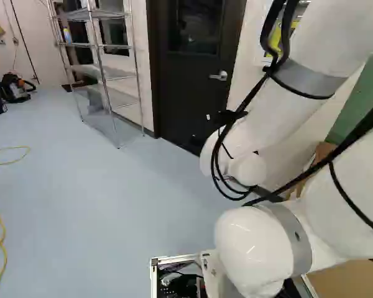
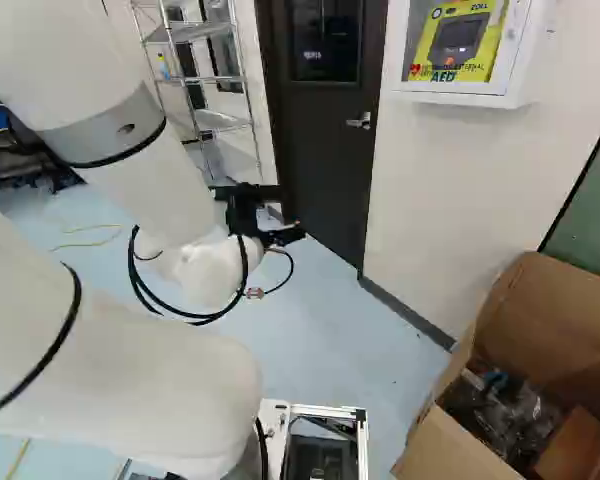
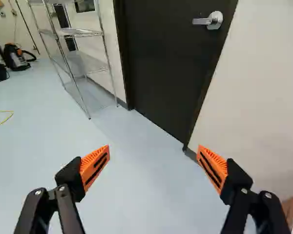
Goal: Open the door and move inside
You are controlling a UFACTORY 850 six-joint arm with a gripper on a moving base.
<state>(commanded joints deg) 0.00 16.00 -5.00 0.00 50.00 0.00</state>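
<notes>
In the right base view, going from left to right, first is the white arm (image 2: 155, 195), then the metal shelf (image 1: 109, 73), which stands near the wall beside the door. Next comes the pincer (image 3: 154, 148); its two orange pads are wide apart, and nothing is between them. The dark door (image 3: 161, 63) is ahead of it, and seems closed. I judge the door to be heavy and rigid, so it should swing slowly and evenly, with no jerk; which way it opens, I cannot tell.

The silver handle (image 3: 202, 21) is at the door's edge on the side away from the shelf, lying about level, with its free end pointing towards the shelf. It looks hard and smooth, probably with a spring inside, so the pads could slip on it. Best is to take it near its free end, where turning needs less force, one pad above and one below. The door itself offers no other good place to grip. Further right are the wall cabinet (image 2: 455, 98) and the cardboard box (image 2: 560, 320), which the arm should not touch.
</notes>
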